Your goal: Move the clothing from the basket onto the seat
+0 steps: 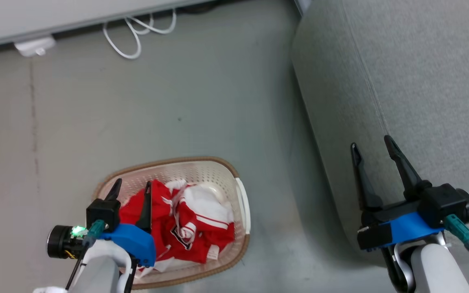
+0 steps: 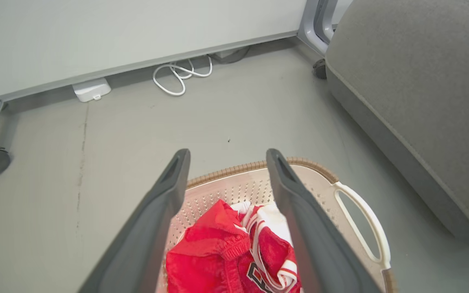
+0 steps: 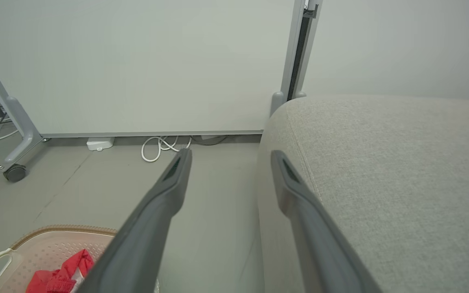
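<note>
Head view: the red clothes [image 1: 193, 228] lay in the basket [image 1: 202, 160] on the floor [image 1: 177, 101], beside the grey seat [image 1: 421, 81]. The left tool [image 1: 133, 183] hung open above them, empty.

Left wrist view: its fingers [image 2: 165, 203] stood wide over the clothes.

Right wrist view: the right tool [image 3: 231, 153] was open, empty, at the seat's edge.

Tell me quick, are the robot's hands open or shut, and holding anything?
Left gripper: open, holding nothing, poised over the clothing in the basket.
Right gripper: open, holding nothing, by the seat edge.
</note>
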Controlling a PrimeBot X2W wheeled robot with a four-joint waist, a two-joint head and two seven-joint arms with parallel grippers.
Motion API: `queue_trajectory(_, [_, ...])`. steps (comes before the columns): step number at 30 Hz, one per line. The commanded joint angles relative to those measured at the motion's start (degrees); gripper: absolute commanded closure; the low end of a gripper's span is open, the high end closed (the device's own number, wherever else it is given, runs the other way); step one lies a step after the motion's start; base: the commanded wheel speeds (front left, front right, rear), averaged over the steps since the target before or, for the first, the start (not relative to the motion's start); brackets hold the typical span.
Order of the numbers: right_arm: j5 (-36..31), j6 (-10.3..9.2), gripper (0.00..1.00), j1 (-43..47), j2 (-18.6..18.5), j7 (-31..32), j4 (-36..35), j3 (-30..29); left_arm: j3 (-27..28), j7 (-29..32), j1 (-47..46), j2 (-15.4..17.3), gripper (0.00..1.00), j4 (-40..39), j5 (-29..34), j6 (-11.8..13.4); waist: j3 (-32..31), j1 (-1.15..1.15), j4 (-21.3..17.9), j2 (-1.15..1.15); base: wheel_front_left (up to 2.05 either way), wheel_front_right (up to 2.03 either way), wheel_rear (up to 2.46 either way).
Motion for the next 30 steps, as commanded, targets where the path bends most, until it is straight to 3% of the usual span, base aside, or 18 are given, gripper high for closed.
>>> queue_trajectory(1, [0.30,0.03,0.00,-0.98,-0.16,-0.44,-0.29,0.19,-0.13,-0.08,-1.43,0.45,0.00,0.61,0.14,-0.06,4.40,-0.01,-3.62,0.00,0.00,0.00,0.00])
queue_trajectory(11, [3.35,0.03,0.00,-3.42,-0.13,-1.70,-0.84,2.14,-3.77,3.76,-11.20,3.56,0.00,16.24,2.65,-1.09,13.76,-0.01,-7.09,0.00,0.00,0.00,0.00])
queue_trajectory(19, [5.54,0.03,0.00,-4.92,-0.13,-1.94,-1.68,3.23,-6.51,5.52,-16.76,5.37,0.00,23.57,4.56,-1.62,19.25,-0.01,-7.87,0.00,0.00,0.00,0.00])
queue_trajectory(27, [6.57,0.03,0.00,-5.41,-0.14,-1.92,-3.14,3.63,-8.91,4.79,-21.12,7.18,0.00,27.04,7.02,2.22,22.39,-0.01,-7.94,0.00,0.00,0.00,0.00])
queue_trajectory(30, [6.77,0.03,0.00,-5.56,-0.14,-1.93,-2.99,4.05,-10.17,5.30,-22.36,7.31,0.00,28.31,7.94,2.15,23.14,-0.01,-7.79,0.00,0.00,0.00,0.00])
